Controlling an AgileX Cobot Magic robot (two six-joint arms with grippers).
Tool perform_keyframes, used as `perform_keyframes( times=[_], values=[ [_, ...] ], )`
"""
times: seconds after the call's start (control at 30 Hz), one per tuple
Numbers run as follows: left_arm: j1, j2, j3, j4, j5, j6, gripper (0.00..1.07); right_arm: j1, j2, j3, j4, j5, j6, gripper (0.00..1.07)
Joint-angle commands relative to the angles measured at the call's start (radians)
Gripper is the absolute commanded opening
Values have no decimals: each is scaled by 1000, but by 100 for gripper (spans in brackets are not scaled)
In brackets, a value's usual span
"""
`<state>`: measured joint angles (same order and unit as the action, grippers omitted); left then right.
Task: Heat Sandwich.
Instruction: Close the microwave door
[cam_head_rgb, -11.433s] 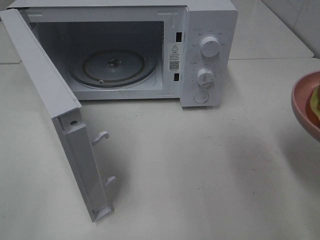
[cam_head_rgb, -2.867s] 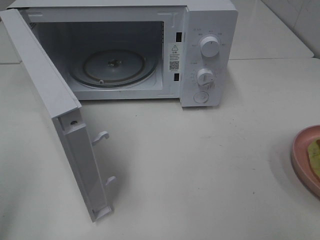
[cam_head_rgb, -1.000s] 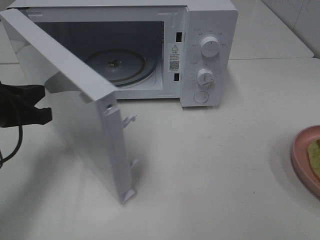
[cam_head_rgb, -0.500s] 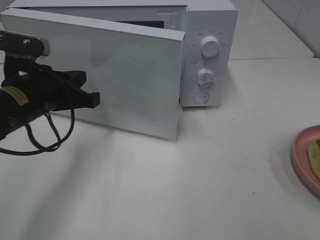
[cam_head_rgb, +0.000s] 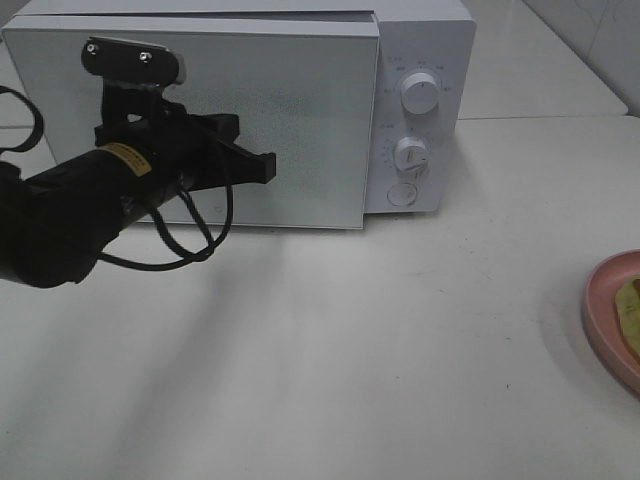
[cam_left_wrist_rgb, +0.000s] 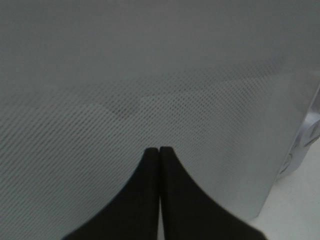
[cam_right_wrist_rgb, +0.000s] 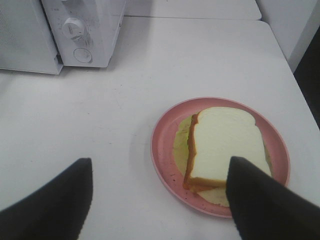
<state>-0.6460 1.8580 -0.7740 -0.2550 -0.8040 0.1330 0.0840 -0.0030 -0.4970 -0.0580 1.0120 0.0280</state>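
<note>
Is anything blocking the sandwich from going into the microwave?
Yes. The microwave door is nearly shut, with the closed left gripper against it. The sandwich sits outside on its plate, off to the right.

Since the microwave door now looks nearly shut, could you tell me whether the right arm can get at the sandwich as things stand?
Probably yes: the right gripper hangs open above the sandwich, which lies uncovered on the pink plate, with nothing between them.

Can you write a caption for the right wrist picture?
Open pincer above a sandwich on a pink plate.
</note>
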Motion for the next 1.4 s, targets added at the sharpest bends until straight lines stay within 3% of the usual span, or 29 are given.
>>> perform_keyframes(
  times=[0.03,0.33,0.73,0.93,1.1,1.4],
  values=[
    [-21,29,-71,-16,24,4,0,-7,-29,2,-1,-14,3,73],
    [-30,114,-243,-68,96,25,0,-7,-29,2,-1,-14,3,73],
    [-30,210,-451,-155,171,125,0,-7,-29,2,-1,-14,3,73],
    [-40,192,-444,-155,232,125,0,-7,-29,2,-1,-14,3,73],
    [-76,140,-430,-149,394,148,0,-7,-29,2,-1,-14,3,72],
    [-110,7,-299,-150,572,151,0,-7,-29,2,-1,-14,3,72]
  ],
)
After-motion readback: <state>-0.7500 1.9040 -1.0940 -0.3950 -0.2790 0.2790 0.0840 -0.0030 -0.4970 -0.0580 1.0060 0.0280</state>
